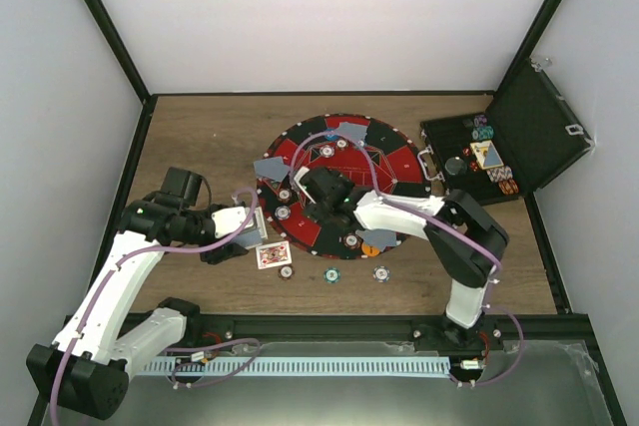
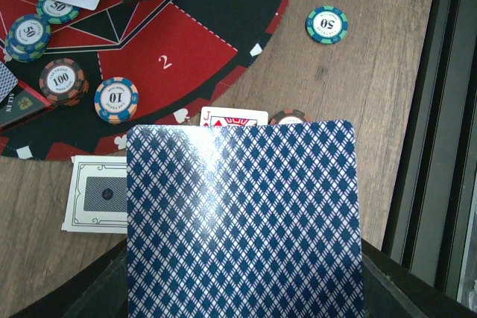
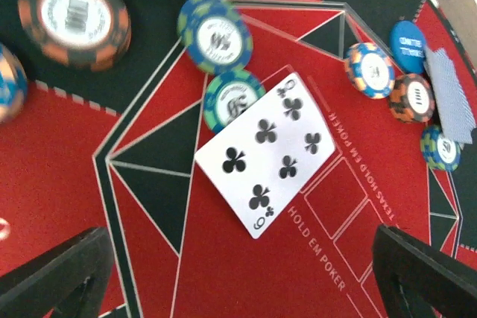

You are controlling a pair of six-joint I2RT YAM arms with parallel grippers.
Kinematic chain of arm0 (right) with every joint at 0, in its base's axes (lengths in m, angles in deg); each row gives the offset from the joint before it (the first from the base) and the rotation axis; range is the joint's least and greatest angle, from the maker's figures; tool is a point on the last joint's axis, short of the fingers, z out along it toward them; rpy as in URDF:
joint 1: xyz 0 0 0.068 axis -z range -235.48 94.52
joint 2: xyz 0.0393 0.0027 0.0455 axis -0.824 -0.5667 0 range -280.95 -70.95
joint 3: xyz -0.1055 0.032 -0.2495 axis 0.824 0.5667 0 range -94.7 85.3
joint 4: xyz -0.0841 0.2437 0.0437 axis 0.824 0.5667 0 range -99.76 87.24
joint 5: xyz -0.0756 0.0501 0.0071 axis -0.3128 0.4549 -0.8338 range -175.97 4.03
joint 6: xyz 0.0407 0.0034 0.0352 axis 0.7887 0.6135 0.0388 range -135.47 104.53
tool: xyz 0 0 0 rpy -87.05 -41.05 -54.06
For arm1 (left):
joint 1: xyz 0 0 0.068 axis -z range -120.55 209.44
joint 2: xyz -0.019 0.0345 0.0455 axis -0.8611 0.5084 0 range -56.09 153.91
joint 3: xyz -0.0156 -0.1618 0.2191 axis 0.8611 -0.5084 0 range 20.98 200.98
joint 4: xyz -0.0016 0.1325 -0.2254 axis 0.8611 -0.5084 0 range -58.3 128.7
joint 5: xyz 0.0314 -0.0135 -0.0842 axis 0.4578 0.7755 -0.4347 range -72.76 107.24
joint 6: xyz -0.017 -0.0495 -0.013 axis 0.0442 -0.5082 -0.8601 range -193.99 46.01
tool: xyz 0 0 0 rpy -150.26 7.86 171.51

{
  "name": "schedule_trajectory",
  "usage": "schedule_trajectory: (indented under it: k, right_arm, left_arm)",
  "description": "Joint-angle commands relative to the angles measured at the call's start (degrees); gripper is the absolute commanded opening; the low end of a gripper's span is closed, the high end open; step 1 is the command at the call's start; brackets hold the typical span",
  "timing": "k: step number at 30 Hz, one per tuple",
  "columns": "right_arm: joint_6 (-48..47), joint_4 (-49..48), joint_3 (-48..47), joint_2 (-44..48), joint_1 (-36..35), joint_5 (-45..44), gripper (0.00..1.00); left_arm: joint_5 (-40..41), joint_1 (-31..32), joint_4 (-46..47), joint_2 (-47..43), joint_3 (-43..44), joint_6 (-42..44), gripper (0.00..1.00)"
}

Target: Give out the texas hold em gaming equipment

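Wooden tabletop (image 1: 200,137) carries a round red-and-black felt poker mat (image 1: 404,162). My left gripper (image 1: 256,223) is clamped on a blue lattice-backed playing card (image 2: 242,221) by the mat's near-left edge. My right gripper (image 3: 238,269) stands wide, holding nothing, over a face-up white six of clubs (image 3: 270,153) on the mat, which touches a teal-and-white round poker chip (image 3: 232,100).

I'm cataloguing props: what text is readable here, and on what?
"TEXAS HOLD EM": poker mat
"HOLD EM POKER": same mat
"6": clubs card
"2": mat's red segment
"100": orange-black chip
"10": blue-orange chip
"50": teal chip
"J": face-up card
Items in black case: too small.
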Motion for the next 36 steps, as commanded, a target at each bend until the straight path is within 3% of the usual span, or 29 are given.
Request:
schedule_trajectory:
  k: [1,6,12,18,26,36]
  right_arm:
    - [14.39,5.97,-5.10,7.32,2.72,4.88,1.00]
    - [30.78,6.56,-6.07,16.55,7.57,18.56,1.00]
    - [44.09,5.76,-6.32,21.27,9.35,43.92,1.00]
    - [60.77,-6.09,-0.15,19.59,8.70,65.64,0.99]
    - [68.29,-14.16,0.58,15.53,2.22,69.27,0.98]
    - [70.67,-16.16,-2.02,9.07,-1.25,70.52,0.92]
  left_arm:
    - [-1.47,-0.02,-0.50,-0.82,1.81,1.12,0.04]
    - [-1.68,-0.02,-0.45,-0.88,2.12,1.01,0.04]
    - [-1.91,-0.02,-0.36,-0.91,2.48,1.01,0.04]
    - [-2.31,-0.02,-0.05,-0.74,2.36,0.91,0.04]
    - [-2.01,-0.04,0.10,-1.00,2.29,0.99,0.04]
    - [-2.01,-0.03,0.18,-0.98,2.21,1.01,0.04]
